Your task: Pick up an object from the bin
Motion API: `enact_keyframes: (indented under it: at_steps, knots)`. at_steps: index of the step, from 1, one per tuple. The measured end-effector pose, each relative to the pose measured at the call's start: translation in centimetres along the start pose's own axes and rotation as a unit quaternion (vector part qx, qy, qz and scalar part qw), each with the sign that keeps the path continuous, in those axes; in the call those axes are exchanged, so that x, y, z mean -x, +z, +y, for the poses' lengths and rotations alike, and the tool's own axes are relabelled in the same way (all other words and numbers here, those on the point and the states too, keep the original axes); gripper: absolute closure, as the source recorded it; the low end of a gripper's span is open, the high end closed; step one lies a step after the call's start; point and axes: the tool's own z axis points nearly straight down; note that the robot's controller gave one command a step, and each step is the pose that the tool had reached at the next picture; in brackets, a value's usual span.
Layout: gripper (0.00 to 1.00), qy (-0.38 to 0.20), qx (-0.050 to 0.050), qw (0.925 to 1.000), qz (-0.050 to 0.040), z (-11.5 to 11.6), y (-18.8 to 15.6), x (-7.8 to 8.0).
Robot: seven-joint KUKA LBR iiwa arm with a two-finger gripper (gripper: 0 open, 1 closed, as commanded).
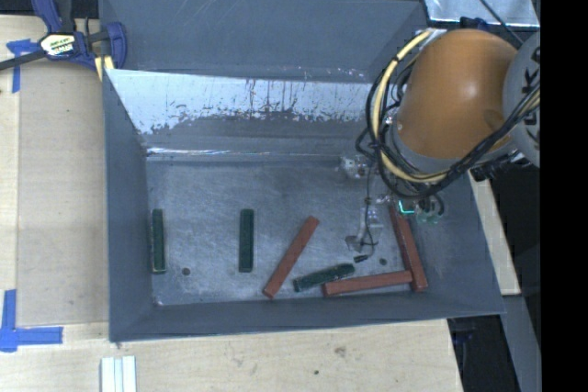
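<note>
Gripper (368, 240) beside rightmost red-brown stick (410, 251).

No readable text, label, brand or number on any of the sticks.

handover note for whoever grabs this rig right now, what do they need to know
The tool is low in the right part of the bin; its grip state is unreadable and nothing is seen in it.
Nearest: right brown stick, front brown stick, small dark green stick.
Farther left: slanted brown stick, two upright dark green sticks.
Done: nothing picked yet.
Left: grasp one and lift it out.
</note>
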Motion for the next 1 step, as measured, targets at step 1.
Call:
enact_keyframes:
  at_steps: [1]
  knots:
    - [0.0, 0.0, 0.0, 1.0, -0.0043, 0.0, -0.43, 0.16]
